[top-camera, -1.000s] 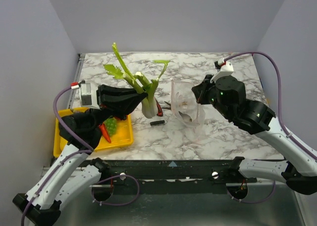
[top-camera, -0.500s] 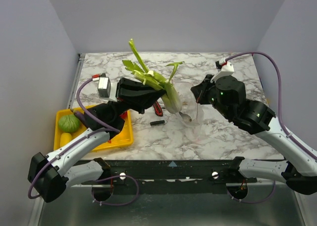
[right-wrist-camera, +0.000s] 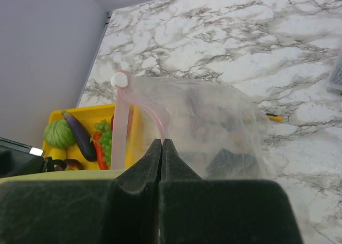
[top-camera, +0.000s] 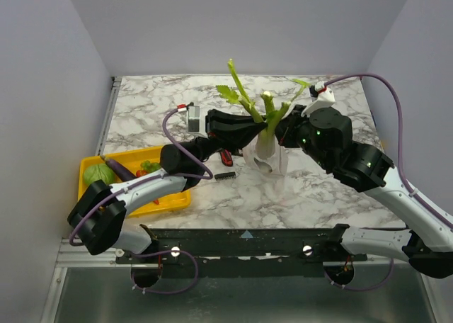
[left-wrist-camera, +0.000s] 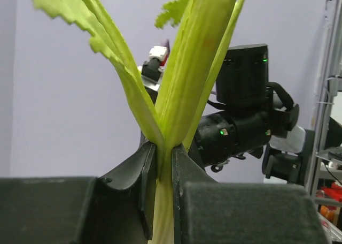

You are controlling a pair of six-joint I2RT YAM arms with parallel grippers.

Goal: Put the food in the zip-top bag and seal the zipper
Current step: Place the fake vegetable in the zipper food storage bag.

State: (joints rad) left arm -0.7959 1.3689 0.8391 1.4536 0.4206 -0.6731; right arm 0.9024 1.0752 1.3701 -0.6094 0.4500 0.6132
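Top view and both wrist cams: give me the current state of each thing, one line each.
zip-top bag: held up, mouth open.
zipper: unsealed, pinched by the right gripper.
right gripper: shut on the zipper.
celery: upright, base at the zip-top bag's mouth, not clearly inside.
left gripper: shut on the celery.
yellow tray: lying flat, holding the other toy foods.

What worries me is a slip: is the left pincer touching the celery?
Touching. In the left wrist view the left pincer clamps the celery stalk, fingers pressed on both sides, no gap.
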